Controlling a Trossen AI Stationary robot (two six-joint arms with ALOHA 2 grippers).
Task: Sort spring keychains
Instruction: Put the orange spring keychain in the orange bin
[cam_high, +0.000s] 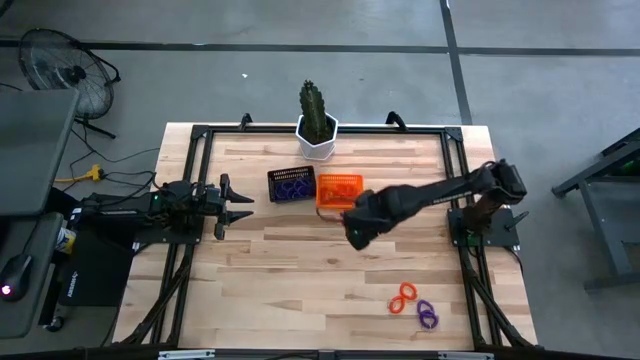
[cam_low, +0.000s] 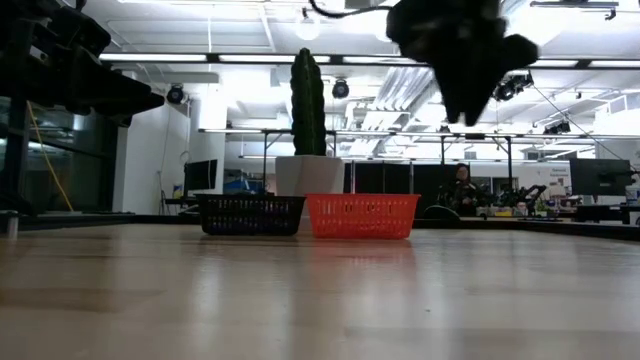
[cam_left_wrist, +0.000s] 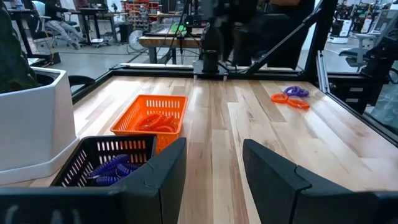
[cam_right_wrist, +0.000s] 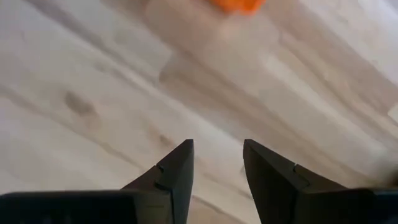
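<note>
Two loose spring keychains lie on the wood near the table's near right corner: an orange one (cam_high: 403, 298) and a purple one (cam_high: 428, 315), also seen as orange (cam_left_wrist: 290, 101) and purple (cam_left_wrist: 296, 91). More purple coils (cam_left_wrist: 112, 168) lie in the black mesh basket (cam_high: 292, 185), and orange coils (cam_left_wrist: 154, 121) lie in the orange mesh basket (cam_high: 338, 190). My right gripper (cam_high: 355, 236) hovers open over bare wood just near of the orange basket, its fingers (cam_right_wrist: 177, 171) empty. My left gripper (cam_high: 236, 205) waits open at the table's left, pointing toward the baskets.
A cactus in a white pot (cam_high: 317, 135) stands just behind the two baskets at the far edge. A black frame (cam_high: 195, 150) runs along the table's sides. Bare wood lies between the baskets and the loose keychains.
</note>
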